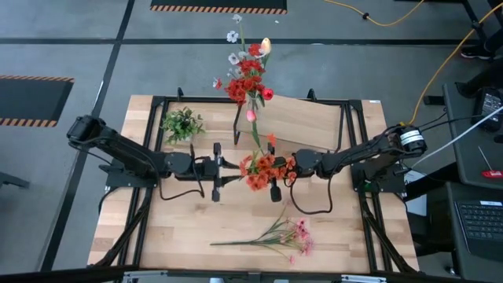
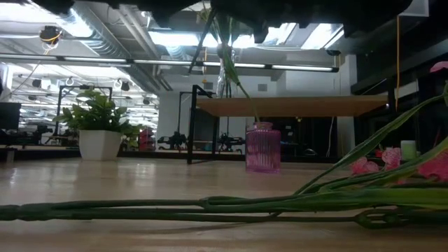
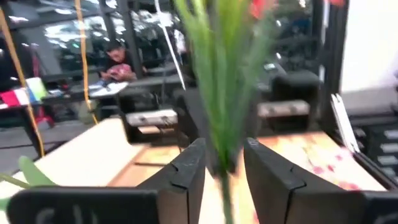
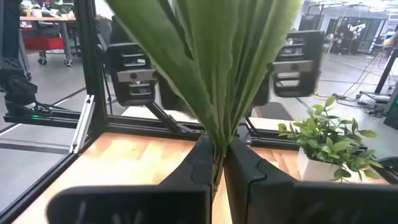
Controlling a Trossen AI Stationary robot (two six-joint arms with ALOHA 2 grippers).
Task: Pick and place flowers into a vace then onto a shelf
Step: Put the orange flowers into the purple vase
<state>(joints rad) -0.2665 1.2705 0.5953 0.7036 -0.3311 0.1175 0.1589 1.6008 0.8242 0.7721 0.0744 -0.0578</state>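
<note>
A stem of flowers with red and orange blooms (image 1: 262,168) stands upright over the table's middle, between my two grippers. My right gripper (image 4: 219,163) is shut on its green stalk. My left gripper (image 3: 224,167) is open, with one finger on each side of the same stalk (image 3: 219,134). In the high view the blooms hide both sets of fingertips. A pink vase (image 2: 263,147) stands on the table by the shelf (image 1: 310,118), and more flowers (image 1: 247,75) rise out of it. A loose pink-bloomed stem (image 1: 275,236) lies flat near the front edge. My right gripper pinches the green stalk between its two fingers, just below where the long leaves fan out (image 4: 219,142). The fingers reach in level from the table's right side and lie across the stalk. The stem stands upright, blooms up, clear of the table. My left gripper's fingers flank the stalk; whether they touch it, I cannot tell.
A small leafy green plant (image 1: 182,124) in a white pot stands at the far left of the table. The shelf's black legs (image 2: 190,126) and the black frame rails (image 1: 157,141) edge the work space. Bare wood lies between the grippers and the front stem.
</note>
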